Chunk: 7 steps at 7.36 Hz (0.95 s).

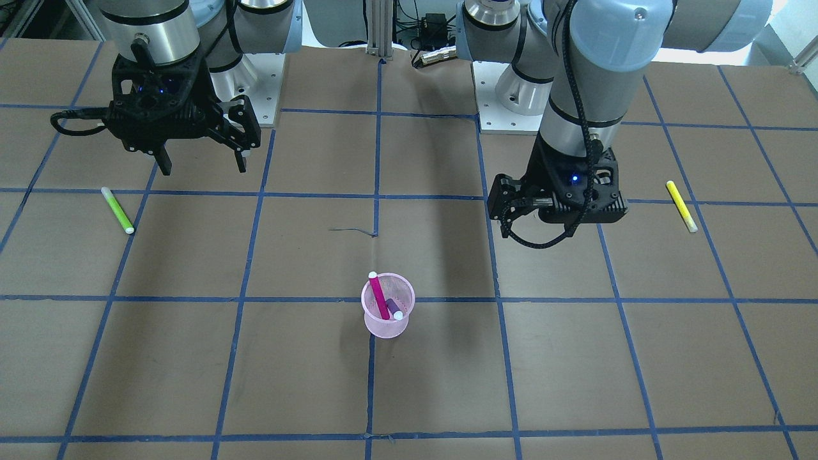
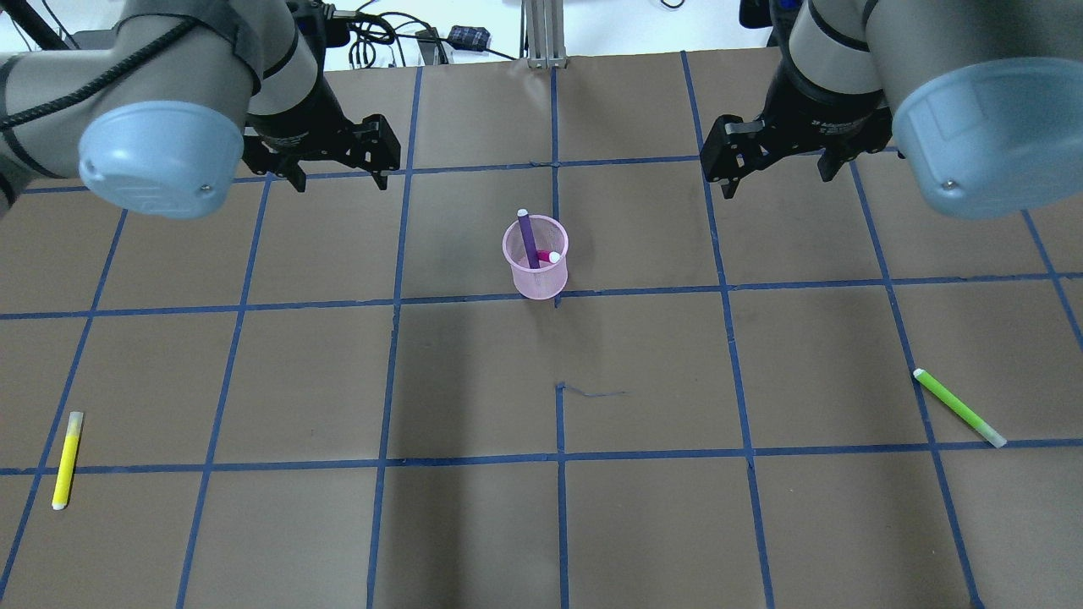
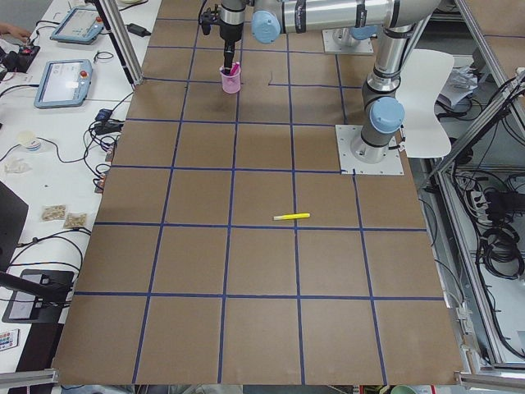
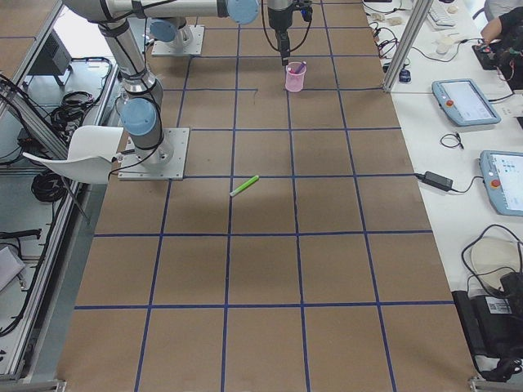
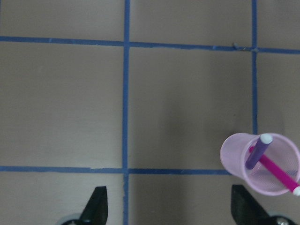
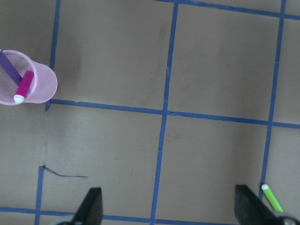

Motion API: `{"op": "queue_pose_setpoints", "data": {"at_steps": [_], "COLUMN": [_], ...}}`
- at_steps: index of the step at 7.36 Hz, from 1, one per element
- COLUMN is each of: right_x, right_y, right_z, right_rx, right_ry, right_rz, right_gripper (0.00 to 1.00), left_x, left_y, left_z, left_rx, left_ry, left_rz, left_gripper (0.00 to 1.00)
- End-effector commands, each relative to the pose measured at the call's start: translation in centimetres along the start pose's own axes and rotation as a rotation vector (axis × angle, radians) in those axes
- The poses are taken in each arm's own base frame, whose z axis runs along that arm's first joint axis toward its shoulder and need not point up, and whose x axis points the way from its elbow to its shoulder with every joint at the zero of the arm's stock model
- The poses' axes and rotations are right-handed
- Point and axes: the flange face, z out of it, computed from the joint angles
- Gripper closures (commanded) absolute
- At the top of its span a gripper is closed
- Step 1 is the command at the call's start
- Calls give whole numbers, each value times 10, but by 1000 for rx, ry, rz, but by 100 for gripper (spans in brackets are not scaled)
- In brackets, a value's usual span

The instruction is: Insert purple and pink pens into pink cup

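Observation:
The pink mesh cup (image 2: pixel 539 279) stands upright near the table's middle. The purple pen (image 2: pixel 528 237) and the pink pen (image 2: pixel 548 256) both stand slanted inside it, white caps up. In the front view the cup (image 1: pixel 388 326) holds the pink pen (image 1: pixel 379 297) and the purple pen (image 1: pixel 393 308). My left gripper (image 2: pixel 338 179) is open and empty, raised to the left of the cup. My right gripper (image 2: pixel 777 179) is open and empty, raised to its right. The left wrist view (image 5: pixel 168 206) shows the cup (image 5: pixel 234 159) at lower right. The right wrist view (image 6: pixel 169 206) shows it (image 6: pixel 44 84) at upper left.
A yellow pen (image 2: pixel 67 459) lies on the table at the near left. A green pen (image 2: pixel 959 407) lies at the near right and also shows in the right wrist view (image 6: pixel 272 198). The brown table top (image 2: pixel 474 524) has a grid of blue tape.

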Motion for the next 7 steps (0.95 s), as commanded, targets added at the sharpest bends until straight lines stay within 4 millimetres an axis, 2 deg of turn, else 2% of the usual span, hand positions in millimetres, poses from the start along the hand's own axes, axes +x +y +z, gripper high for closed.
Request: {"op": "queue_pose_setpoints", "data": {"at_steps": [1,2,3,4,6,7], "right_x": [0,0,0,0,0,0], "right_y": [0,0,0,0,0,0], "right_z": [0,0,1,1,1,2], "right_rx": [1,-2,-3,-4,-3,-4], "right_ry": [-2,0,0,0,0,-2], "right_rz": [-26,-26,-26,-26,-26,-26], "right_gripper": [0,0,0,0,0,0], "left_x": [-24,-34,-60,-68,-56,-37], "left_y": [18,24,28,35,33,30], "left_z": [-37,-50,-62,-70,-70,-81], "left_rx": [-90,-93,-85,-88,-88,-67], "left_ry": [-12,-11,-2,25,40,26], "left_rz": [6,24,45,29,-59,-32], "left_gripper": [5,5,5,5,5,5]}}
